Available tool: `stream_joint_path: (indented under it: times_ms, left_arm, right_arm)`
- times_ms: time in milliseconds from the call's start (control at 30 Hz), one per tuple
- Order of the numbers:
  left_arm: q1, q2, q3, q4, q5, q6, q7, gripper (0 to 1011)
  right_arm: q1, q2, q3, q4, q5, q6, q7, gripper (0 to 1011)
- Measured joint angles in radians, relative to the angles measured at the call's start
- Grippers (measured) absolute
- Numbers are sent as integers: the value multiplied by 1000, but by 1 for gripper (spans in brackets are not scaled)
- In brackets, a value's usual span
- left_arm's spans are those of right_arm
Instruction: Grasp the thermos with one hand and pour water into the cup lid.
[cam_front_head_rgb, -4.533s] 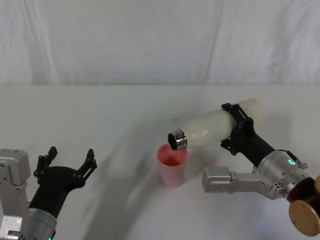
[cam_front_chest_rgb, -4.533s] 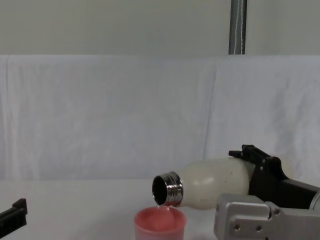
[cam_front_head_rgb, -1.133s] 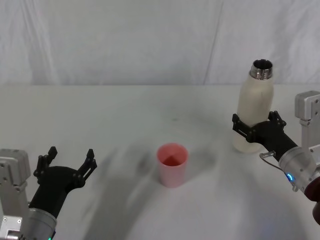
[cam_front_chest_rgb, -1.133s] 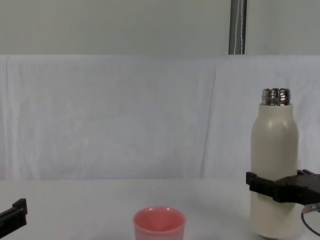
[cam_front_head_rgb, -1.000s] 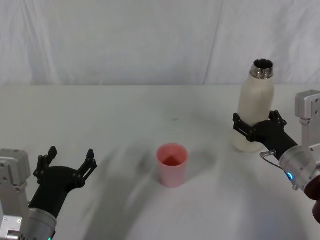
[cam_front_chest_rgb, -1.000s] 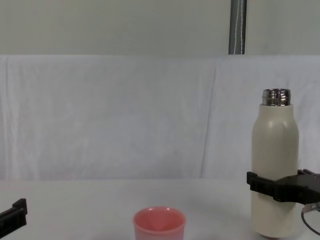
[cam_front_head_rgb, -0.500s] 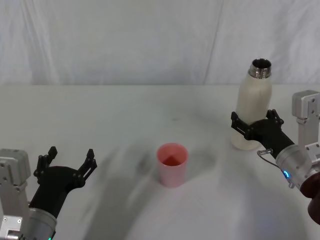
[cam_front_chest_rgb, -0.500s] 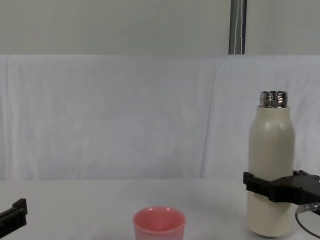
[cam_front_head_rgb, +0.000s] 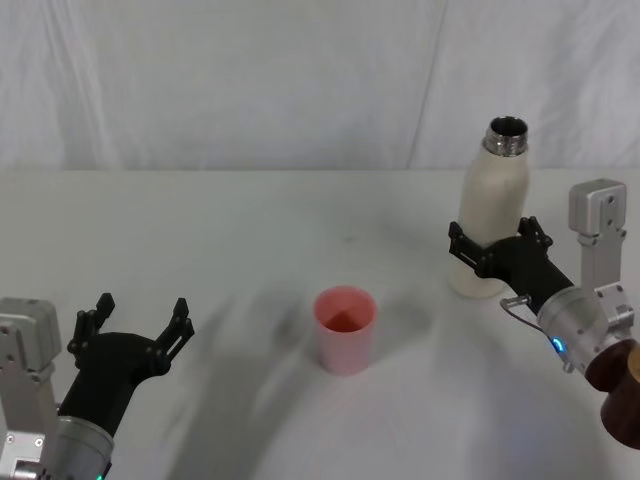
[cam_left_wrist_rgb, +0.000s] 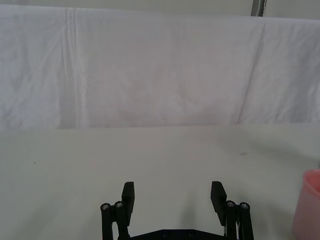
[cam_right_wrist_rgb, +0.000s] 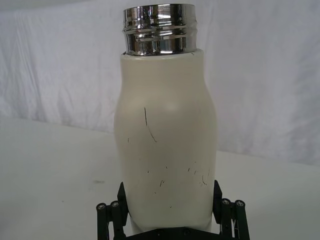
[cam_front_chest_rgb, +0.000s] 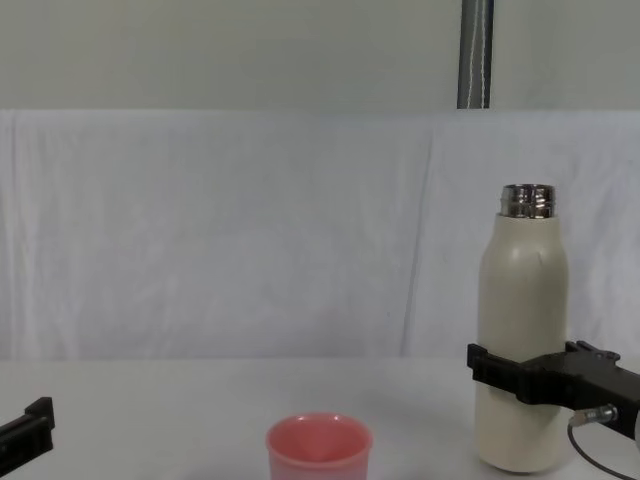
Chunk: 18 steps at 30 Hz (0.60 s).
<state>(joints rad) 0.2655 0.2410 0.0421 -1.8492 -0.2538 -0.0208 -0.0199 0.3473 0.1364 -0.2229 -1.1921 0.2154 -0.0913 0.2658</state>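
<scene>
One thermos (cam_front_head_rgb: 489, 212) stands upright on the white table (cam_front_head_rgb: 250, 230), long axis vertical, steel neck up, my right gripper (cam_front_head_rgb: 490, 250) clasped around its lower body with a finger on each side. One pink cup lid (cam_front_head_rgb: 345, 329) sits well to that gripper's left, mouth up, roughly midway between my two arms. My left gripper (cam_front_head_rgb: 135, 328) hangs near the table's front edge, fingers spread wide and holding nothing. As I judge it, any pour means carrying the thermos leftward and tipping its neck toward the cup lid.
</scene>
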Motion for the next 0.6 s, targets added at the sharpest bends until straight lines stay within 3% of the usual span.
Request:
stream_joint_path:
  times_ms: [600]
  left_arm:
    - [0, 0, 0, 0, 0, 0, 0, 1001]
  right_arm:
    - [13, -2, -10, 21, -4, -4, 6, 964]
